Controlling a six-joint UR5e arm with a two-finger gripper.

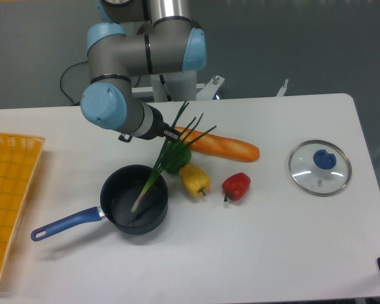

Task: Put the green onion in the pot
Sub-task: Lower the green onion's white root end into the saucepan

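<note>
An orange slatted tray (6, 190) lies at the left edge of the white table (272, 253). Right of it sits the pot (134, 201), its blue handle (63, 223) pointing toward the front left corner. The green onion (157, 171) stands slanted, its white bulb end down inside the pot and its dark leaves fanning up and to the right past the rim. The gripper (171, 132) is at those leaves, above the pot's far side; its fingers are closed on the onion. Just right of the pot, a green bell pepper (177, 158) sits behind a yellow pepper (194, 179), then a red pepper (236, 186). A long baguette (218, 144) lies behind them. Near the right edge rests a glass lid (320, 167) with a blue knob.
</note>
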